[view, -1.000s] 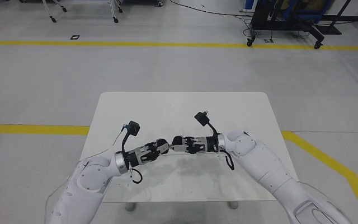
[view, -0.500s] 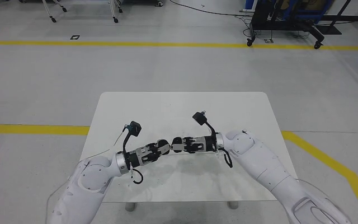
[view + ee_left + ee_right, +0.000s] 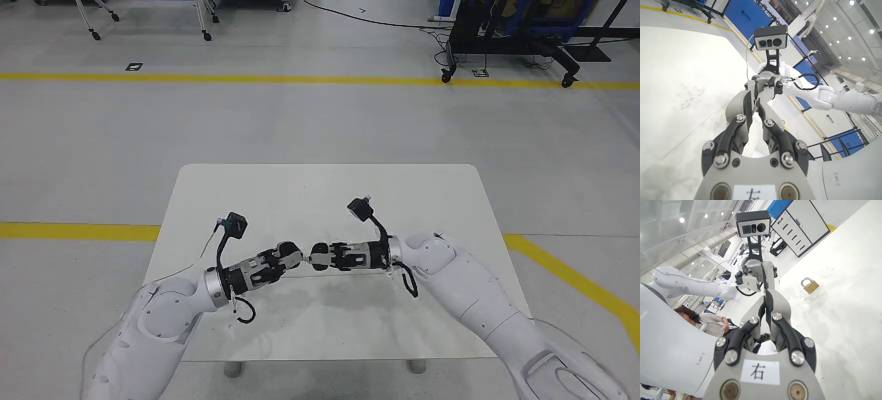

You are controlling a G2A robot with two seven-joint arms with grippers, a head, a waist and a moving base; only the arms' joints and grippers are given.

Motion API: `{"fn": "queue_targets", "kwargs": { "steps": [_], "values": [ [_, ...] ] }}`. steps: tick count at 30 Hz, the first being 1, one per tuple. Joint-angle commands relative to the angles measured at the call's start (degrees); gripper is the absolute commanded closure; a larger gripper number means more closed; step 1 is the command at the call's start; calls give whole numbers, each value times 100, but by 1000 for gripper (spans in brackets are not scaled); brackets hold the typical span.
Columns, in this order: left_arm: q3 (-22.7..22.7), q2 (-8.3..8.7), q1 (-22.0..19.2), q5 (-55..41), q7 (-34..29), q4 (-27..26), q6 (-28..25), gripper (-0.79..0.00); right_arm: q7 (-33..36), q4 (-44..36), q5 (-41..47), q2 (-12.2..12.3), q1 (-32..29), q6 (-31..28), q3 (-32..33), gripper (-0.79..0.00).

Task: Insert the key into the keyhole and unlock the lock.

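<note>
Brass padlock (image 3: 810, 286) (shackle closed) lies flat; key (image 3: 754, 109) held.

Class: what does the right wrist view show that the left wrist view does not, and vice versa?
Right wrist view, not left: the padlock, lying apart from both arms. Left wrist view, not right: a clear look at the key caught in the right gripper. Both: the table, and the left gripper meeting the right gripper tip to tip.

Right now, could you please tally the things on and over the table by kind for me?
padlock: 1
key: 1, a small metal piece between the two claw tips
claws: 2, left claw and right claw
table: 1
Total: 5
</note>
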Motion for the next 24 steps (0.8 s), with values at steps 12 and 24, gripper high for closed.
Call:
{"fn": "queue_targets", "kwargs": {
  "steps": [12, 24],
  "values": [
    [-411, 61, 96, 93, 359, 9, 20, -785, -784, -423, -261, 815, -1014, -784, 1571, 0],
    [-605, 83, 189, 756, 677, -264, 32, -785, -784, -513, -199, 882, -1138, -784, 1734, 0]
  ]
}}
